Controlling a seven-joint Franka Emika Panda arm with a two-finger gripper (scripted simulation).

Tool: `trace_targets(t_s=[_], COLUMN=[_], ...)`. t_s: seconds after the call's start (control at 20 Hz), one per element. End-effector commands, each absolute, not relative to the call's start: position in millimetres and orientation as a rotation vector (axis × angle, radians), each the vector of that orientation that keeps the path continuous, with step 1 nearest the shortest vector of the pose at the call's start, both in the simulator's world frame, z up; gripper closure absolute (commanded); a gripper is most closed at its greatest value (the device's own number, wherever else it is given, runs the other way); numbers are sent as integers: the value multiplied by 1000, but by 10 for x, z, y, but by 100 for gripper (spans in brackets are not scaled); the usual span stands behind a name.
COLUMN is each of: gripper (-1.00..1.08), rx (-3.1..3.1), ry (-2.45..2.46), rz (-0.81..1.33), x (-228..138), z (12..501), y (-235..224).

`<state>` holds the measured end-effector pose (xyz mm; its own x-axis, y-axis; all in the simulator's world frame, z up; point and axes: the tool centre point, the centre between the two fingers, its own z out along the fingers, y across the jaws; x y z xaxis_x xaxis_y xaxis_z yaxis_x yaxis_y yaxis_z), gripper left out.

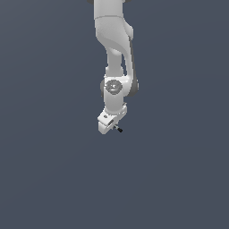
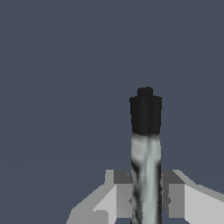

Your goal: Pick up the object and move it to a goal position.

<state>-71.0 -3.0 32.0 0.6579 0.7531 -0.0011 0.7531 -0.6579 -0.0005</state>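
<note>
I see the white gripper [image 1: 113, 126] with its jaws closed on the thin grey rod with the small black tip [image 2: 146, 144]; the rod's long axis runs straight out between the jaws, black tip leading, pointing toward the exterior view's lower right [image 1: 119, 129]; the white arm [image 1: 114, 58] hangs down from above.

Exterior view: distant, facing the hanging arm [image 1: 114, 67]. Wrist view: close, along the fingers [image 2: 120, 199]. Shared: rod [image 2: 146, 175].
</note>
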Motion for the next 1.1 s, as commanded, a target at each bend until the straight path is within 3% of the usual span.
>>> trace_targets(t_s=[0.0,1.05], gripper=[108,108], rx=[2859,2860], ry=[1300,1303], rz=[-1,1], x=[-718,-877], z=[451,2520], y=[-25,50])
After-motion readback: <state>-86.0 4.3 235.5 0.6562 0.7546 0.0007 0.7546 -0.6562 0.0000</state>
